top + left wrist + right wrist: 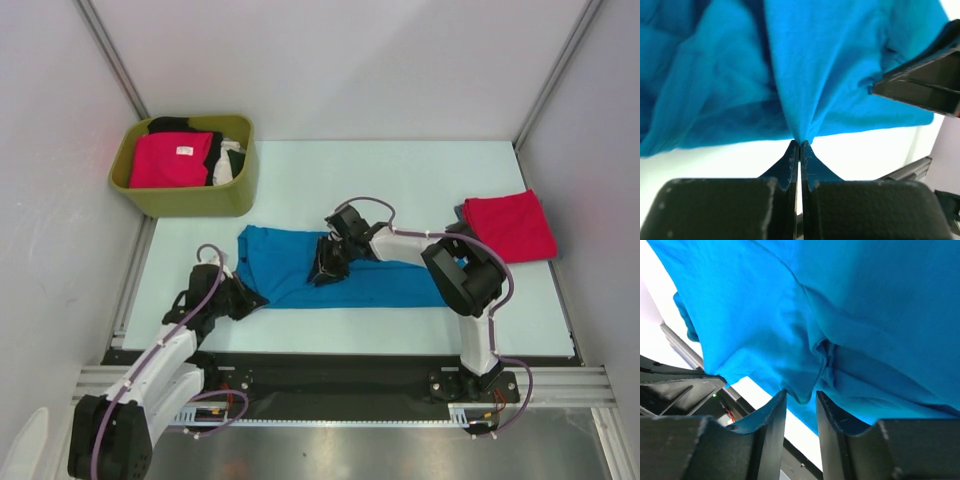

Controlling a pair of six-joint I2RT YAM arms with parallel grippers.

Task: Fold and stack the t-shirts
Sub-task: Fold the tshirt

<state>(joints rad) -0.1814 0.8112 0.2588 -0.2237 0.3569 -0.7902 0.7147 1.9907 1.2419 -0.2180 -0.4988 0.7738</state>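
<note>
Table point(400, 180) | L pincer point(800, 146) nips blue shirt point(385, 282) edge | R pincer point(800, 396) open at mid-fold

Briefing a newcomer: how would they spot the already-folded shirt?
Find the pale table, then its right edge. The red shirt lies there, folded flat and alone; the blue shirt sprawls mid-table, the others sit in the green tub.

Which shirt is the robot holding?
The bright blue t-shirt mid-table; the left gripper pinches it, and the right gripper is open. The folded red t-shirt lies untouched, the rest sit in the tub.
</note>
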